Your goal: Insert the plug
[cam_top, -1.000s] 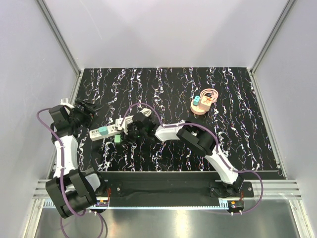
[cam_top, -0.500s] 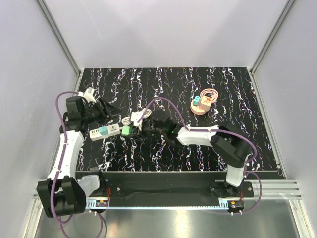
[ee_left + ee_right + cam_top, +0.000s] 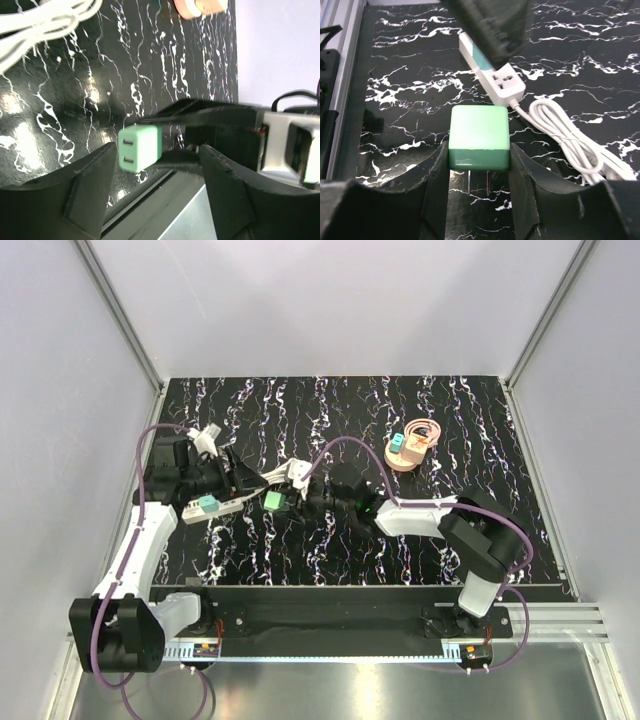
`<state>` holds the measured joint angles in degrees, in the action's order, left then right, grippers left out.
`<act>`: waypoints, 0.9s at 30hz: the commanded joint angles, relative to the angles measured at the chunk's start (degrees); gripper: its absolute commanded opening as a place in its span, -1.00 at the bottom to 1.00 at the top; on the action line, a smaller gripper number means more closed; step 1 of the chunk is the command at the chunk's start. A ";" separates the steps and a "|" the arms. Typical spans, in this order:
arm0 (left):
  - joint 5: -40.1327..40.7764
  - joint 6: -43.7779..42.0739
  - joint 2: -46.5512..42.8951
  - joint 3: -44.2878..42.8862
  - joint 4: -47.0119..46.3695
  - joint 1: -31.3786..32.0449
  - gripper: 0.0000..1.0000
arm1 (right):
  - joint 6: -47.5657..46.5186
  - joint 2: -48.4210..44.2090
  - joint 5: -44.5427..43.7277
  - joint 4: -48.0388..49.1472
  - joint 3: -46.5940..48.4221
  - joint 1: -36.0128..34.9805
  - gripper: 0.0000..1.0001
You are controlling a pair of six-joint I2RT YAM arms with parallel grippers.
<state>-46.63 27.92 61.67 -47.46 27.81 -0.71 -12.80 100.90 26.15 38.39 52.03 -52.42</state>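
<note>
Side by side, the left arm (image 3: pixel 135 550) and right arm (image 3: pixel 410 518) pair white links with black joints; purple cables (image 3: pixel 345 438) loop to the black left gripper (image 3: pixel 240 480) and right gripper (image 3: pixel 273 500).

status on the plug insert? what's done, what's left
Done: the teal plug sits on the white power strip; I cannot tell how deep it is seated.
In hand: the right gripper clamps a green cube, its prongs bare, near the strip's free socket. The left gripper is open and closing in on the cube.
Left: probably lining those prongs up with that socket and pressing them in.
</note>
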 commanded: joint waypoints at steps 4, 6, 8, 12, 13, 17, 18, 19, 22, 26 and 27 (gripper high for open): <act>-2.76 -1.65 1.61 1.32 0.66 2.29 0.36 | 2.07 -4.92 1.70 7.40 -1.32 1.62 -1.00; -2.76 -1.12 2.14 1.32 0.14 2.99 0.33 | 2.60 -4.93 2.15 7.57 -1.40 1.62 -1.00; -2.94 -0.68 3.01 1.14 -0.04 4.14 0.32 | 3.39 -4.93 2.76 8.45 -1.58 1.62 -1.00; -4.61 1.52 4.25 2.20 -2.84 4.75 0.21 | 4.62 -4.66 3.55 9.51 -1.67 1.62 -1.00; -4.78 2.13 4.34 2.72 -3.29 4.84 0.18 | 4.97 -4.58 3.64 9.77 -1.76 1.54 -1.00; -7.15 4.68 4.95 4.31 -6.54 5.19 -0.10 | 5.24 -4.31 3.73 9.95 -1.76 1.62 -1.00; -8.03 5.21 5.04 4.57 -7.85 5.28 -0.18 | 5.33 -4.05 3.64 10.04 -1.76 1.62 -1.00; -8.73 6.69 5.13 5.27 -8.91 5.54 -0.25 | 5.33 -4.13 3.56 10.21 -1.76 1.54 -1.00; -9.88 9.16 5.13 6.85 -12.51 5.54 -0.56 | 5.59 -3.43 3.64 10.47 -1.76 1.62 -1.00; -12.95 15.40 5.22 9.23 -19.71 5.90 -0.89 | 7.08 -2.64 2.94 11.26 -1.67 1.62 -0.57; -13.74 16.45 5.13 9.66 -22.16 5.98 -1.00 | 7.26 -2.55 2.68 11.35 -1.76 1.62 -0.26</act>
<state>-53.82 38.68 66.57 -39.07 14.37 4.03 -7.07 98.52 28.53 43.46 49.32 -50.17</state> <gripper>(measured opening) 0.344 0.493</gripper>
